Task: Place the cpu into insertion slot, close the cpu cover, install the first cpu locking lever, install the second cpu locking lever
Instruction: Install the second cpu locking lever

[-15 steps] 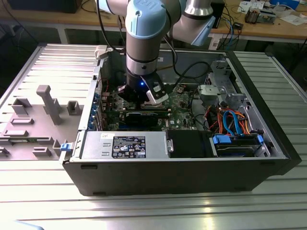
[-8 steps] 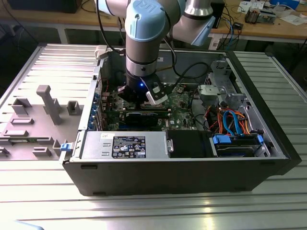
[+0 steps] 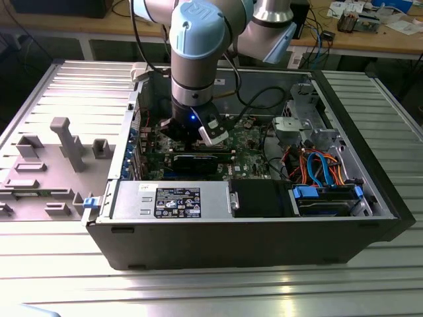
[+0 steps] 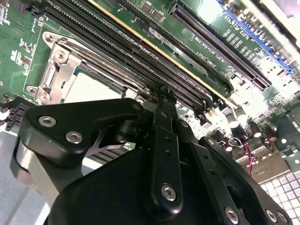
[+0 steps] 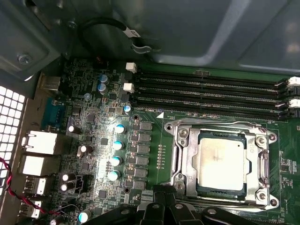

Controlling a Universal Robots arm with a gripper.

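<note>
A black label panel with white print too small to read sits on the power supply of the open computer case, which lies on a ribbed metal tabletop. In the first wrist view, four long memory slots run side by side above the insertion slot, and one cpu lies flat inside it, its dull silver top framed by the cpu cover, which lies down around the chip. Five blue-topped capacitors stand in a line beside the socket. The arm reaches straight down into the case, wrist vertical, with the end effector just over the board at the socket's edge; its black fingers look drawn close together with nothing between them.
</note>
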